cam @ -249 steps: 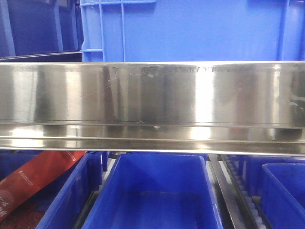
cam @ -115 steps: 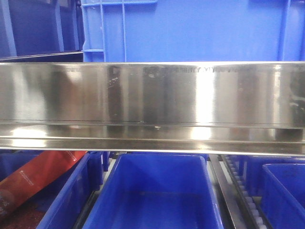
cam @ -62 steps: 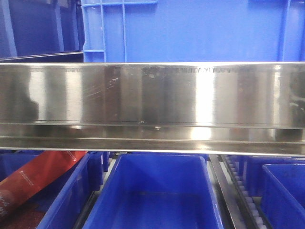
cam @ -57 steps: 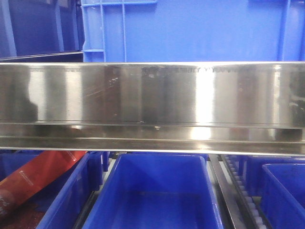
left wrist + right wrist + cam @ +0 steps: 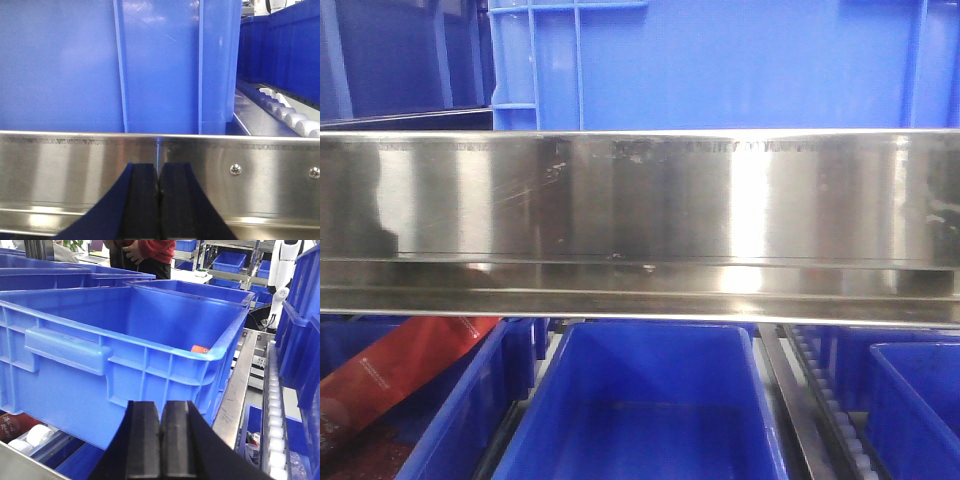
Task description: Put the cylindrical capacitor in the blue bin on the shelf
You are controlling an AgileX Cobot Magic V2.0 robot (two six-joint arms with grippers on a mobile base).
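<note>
No cylindrical capacitor shows in any view. The steel shelf ledge (image 5: 640, 200) crosses the front view, with a large blue bin (image 5: 720, 60) standing on it and an open blue bin (image 5: 650, 400) on the tier below. My left gripper (image 5: 159, 167) is shut with nothing between its pads, close in front of the shelf ledge (image 5: 70, 170) and below a blue bin's wall (image 5: 60, 65). My right gripper (image 5: 160, 407) is shut and empty, just in front of a large open blue bin (image 5: 125, 340). A small orange-red item (image 5: 200, 349) lies inside that bin.
A red packet (image 5: 400, 365) leans in the lower-left bin. More blue bins (image 5: 915, 400) stand at the lower right beside a roller track (image 5: 840, 420). In the right wrist view there are a roller rail (image 5: 274, 405), a person in red (image 5: 150, 252) and a white robot (image 5: 282, 265).
Only the reflections on the steel ledge have shifted; a dark patch now shows near its left end. The bins and the packet have not moved.
</note>
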